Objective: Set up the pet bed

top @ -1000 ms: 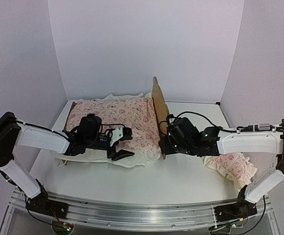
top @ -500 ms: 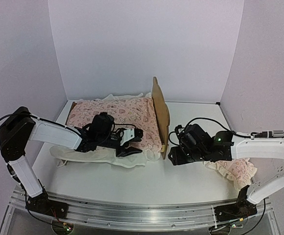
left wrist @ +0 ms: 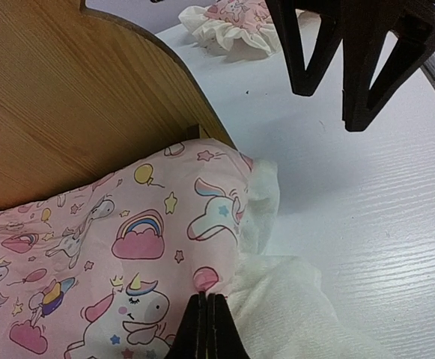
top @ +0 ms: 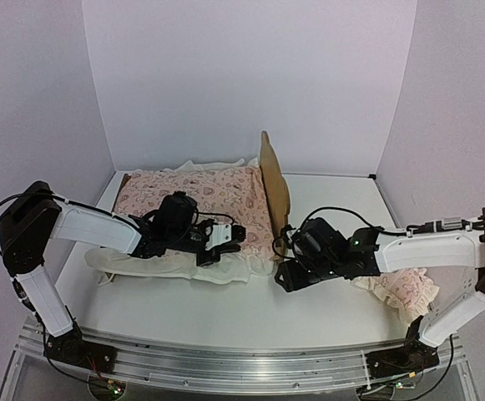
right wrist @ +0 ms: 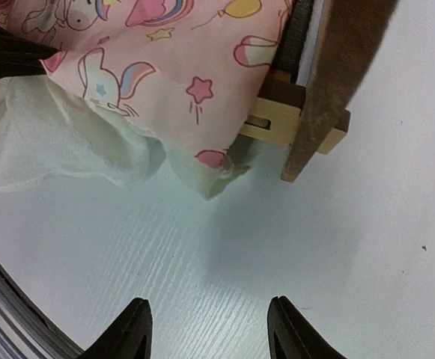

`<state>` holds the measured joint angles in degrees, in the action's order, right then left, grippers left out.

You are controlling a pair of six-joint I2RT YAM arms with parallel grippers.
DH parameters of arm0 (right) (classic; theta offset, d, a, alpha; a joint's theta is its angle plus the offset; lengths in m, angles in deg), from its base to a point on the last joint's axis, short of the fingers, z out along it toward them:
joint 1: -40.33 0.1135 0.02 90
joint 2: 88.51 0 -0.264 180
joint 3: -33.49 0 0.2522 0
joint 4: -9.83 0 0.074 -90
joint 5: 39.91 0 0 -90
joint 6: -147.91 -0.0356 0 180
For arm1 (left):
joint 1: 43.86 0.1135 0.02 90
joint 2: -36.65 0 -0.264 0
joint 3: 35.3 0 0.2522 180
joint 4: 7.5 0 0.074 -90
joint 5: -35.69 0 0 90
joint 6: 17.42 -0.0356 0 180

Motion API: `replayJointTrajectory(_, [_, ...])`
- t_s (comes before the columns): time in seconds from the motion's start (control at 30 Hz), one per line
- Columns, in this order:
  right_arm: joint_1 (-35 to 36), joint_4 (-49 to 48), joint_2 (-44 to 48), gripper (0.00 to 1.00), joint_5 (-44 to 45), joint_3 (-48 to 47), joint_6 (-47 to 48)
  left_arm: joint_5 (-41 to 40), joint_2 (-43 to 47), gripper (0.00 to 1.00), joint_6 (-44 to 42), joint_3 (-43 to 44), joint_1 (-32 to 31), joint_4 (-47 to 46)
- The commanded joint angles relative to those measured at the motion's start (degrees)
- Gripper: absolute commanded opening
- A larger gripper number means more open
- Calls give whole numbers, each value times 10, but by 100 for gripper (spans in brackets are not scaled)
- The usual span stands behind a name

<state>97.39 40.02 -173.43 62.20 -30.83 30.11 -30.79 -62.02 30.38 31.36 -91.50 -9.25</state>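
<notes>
Newly closed, left gripper (left wrist: 207,301) pinches the quilt (left wrist: 112,247) covering the pet bed (left wrist: 67,90); right gripper (right wrist: 210,318) gapes empty.

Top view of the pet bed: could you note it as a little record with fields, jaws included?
pet bed: on the table, headboard upright
quilt: spread over the bed, frill hanging off near side
pillow: on the table, right of the bed
left jaws: shut on the quilt's near edge
right jaws: open, over bare table by the headboard

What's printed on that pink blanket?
Unicorns, rainbows, stars and balloons cover the blanket; clearest in left wrist view.
</notes>
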Motion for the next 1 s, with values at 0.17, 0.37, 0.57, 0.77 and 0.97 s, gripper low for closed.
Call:
replayJointTrajectory(0.17, [3,-97,-7,54,-35,-7,68,39,69,0,97,78,56,71])
replayJointTrajectory(0.37, [3,-92,17,55,-66,-23,97,80,92,0,150,101,103,101])
replayJointTrajectory(0.57, [3,-80,10,54,-60,-65,110,76,104,0,185,115,125,104])
replayJointTrajectory(0.77, [3,-69,-29,46,-11,-129,117,60,116,0,211,123,147,80])
replayJointTrajectory(0.97, [3,-69,-84,33,43,-178,117,45,122,0,195,115,151,75])
